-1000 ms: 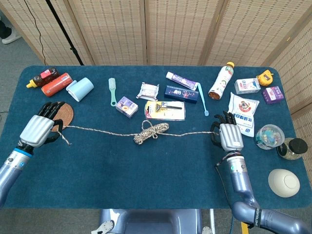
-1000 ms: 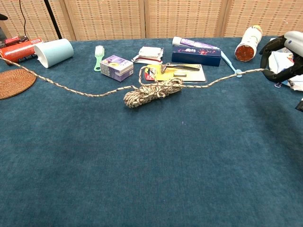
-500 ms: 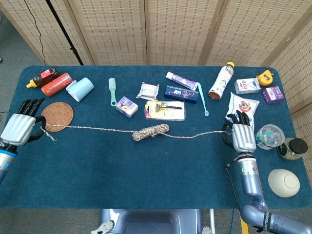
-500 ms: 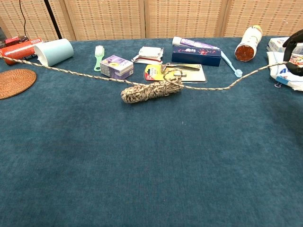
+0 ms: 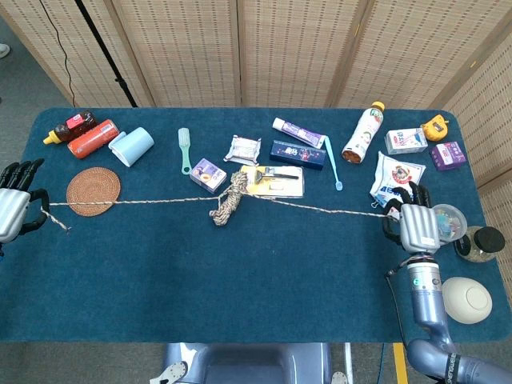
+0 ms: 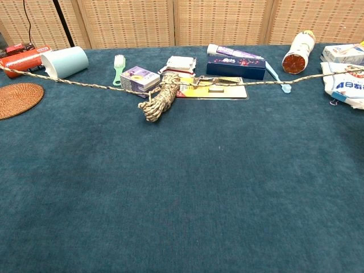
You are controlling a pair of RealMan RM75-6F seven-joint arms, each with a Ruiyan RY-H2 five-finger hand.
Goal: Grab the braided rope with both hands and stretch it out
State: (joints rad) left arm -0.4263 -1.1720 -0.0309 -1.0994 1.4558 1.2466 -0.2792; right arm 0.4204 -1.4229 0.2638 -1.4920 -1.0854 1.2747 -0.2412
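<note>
Woven-cane screens back a dark blue cloth tabletop [image 5: 264, 280], where a two-armed robot draws a speckled beige braided rope [image 5: 144, 198] almost from its left edge to its right edge. The left hand [image 5: 14, 210], now at the very left edge, is clenched on one end of the rope with a short tail trailing past it; the right hand [image 5: 416, 226], near the right edge, grips the other end. Both hands have moved outward over the past second, and the line that sagged across the cloth now runs nearly straight. The coiled bundle [image 5: 226, 202] at mid-tabletop has swung round and hangs off the line beside a small purple box [image 5: 208, 174], still wound. By this reading the stretch is well advanced, but the coil has paid out only some rope, and the hands have little tabletop left to travel.

Counted along the far edge: one rope, one round woven coaster [image 5: 94, 190], one pale blue plastic cup [image 5: 131, 146], one mint brush [image 5: 185, 149], one razor on a card [image 5: 272, 181], one toothpaste tube [image 5: 298, 131], one light blue toothbrush [image 5: 333, 164], one tall white bottle with a yellow cap [image 5: 362, 132]. Near the right edge sit one white printed pouch [image 5: 398, 180] and one cream domed object [image 5: 466, 299].
</note>
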